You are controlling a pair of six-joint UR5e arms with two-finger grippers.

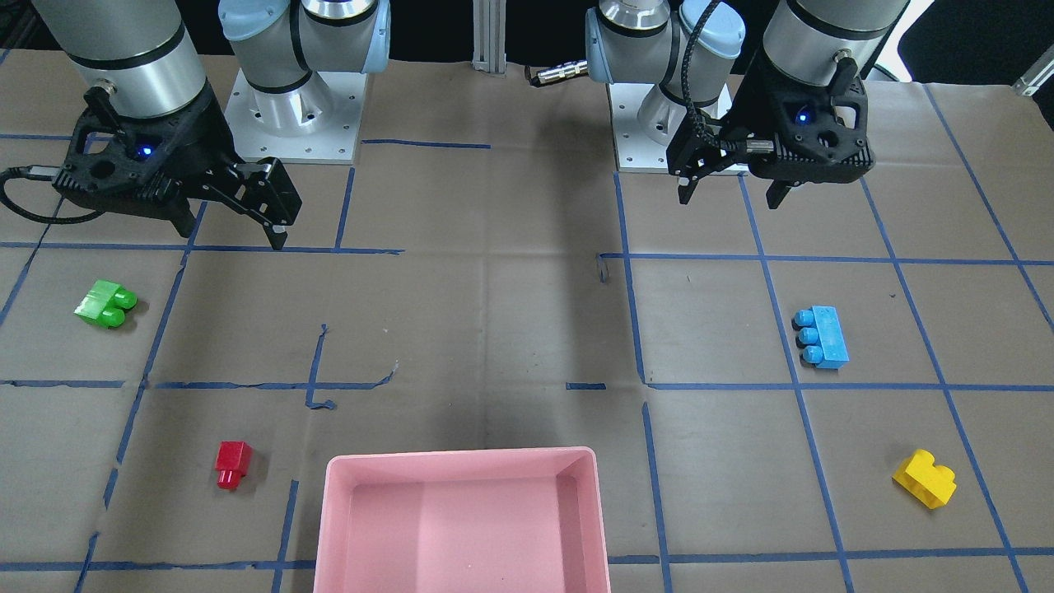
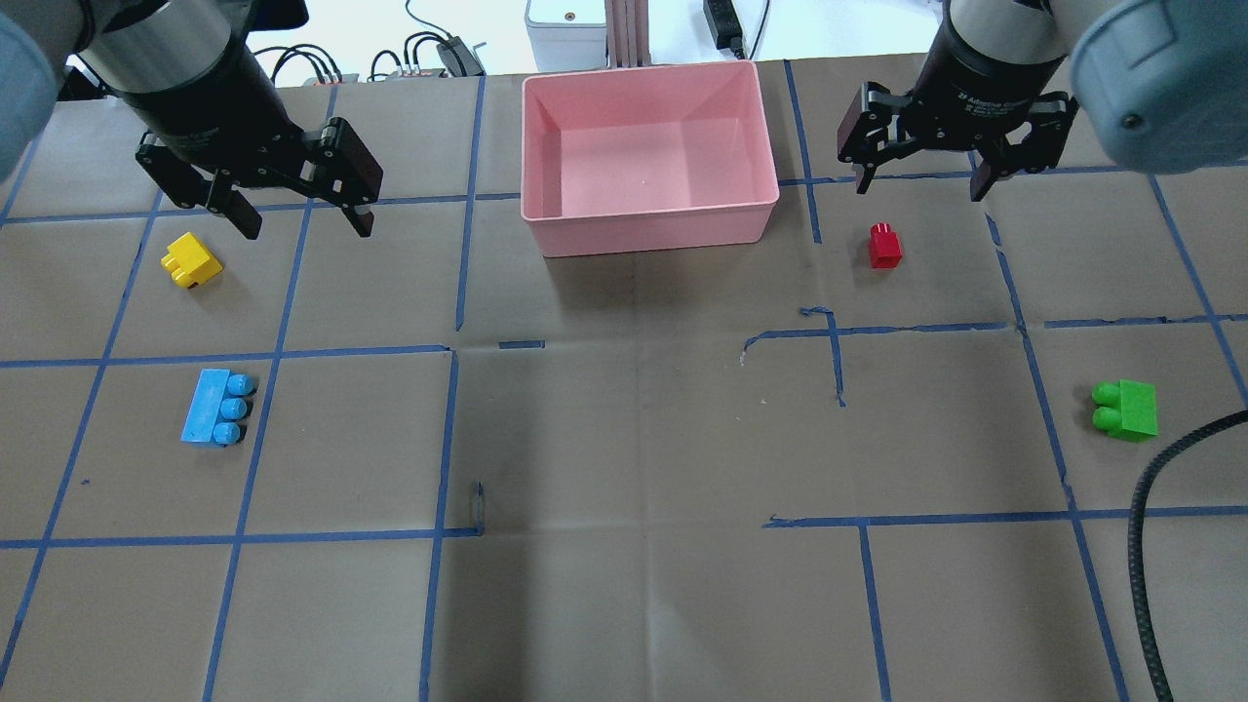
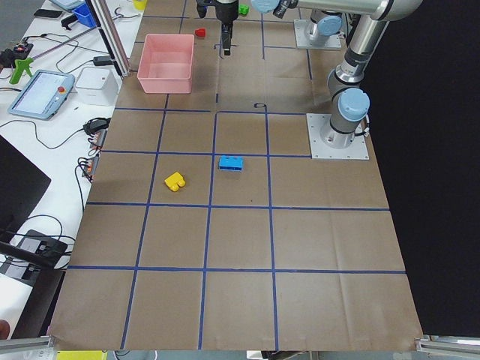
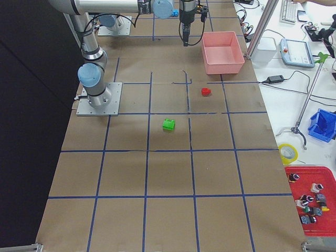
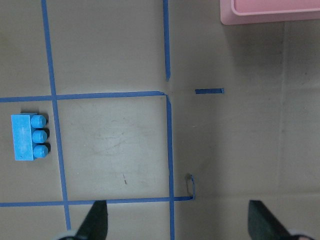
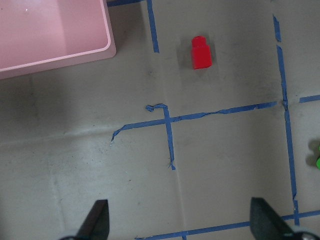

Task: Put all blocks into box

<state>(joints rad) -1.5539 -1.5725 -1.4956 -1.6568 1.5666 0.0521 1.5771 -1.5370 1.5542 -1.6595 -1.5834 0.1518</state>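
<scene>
Left fingers (image 2: 353, 180) and right fingers (image 2: 981, 178) hang spread wide above the tabletop (image 2: 624, 439), touching nothing. The pink box (image 2: 648, 222) sits at the far edge between them. The yellow block (image 2: 190, 261) and blue block (image 2: 216, 407) lie on the left side, the red block (image 2: 884, 245) near the box, and the green block (image 2: 1126, 409) toward the right edge.

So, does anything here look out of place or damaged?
Nothing is spilled or broken. The blue brick, green brick and red brick lie on their sides, studs pointing sideways. The tape line near the centre is torn and crooked.
</scene>
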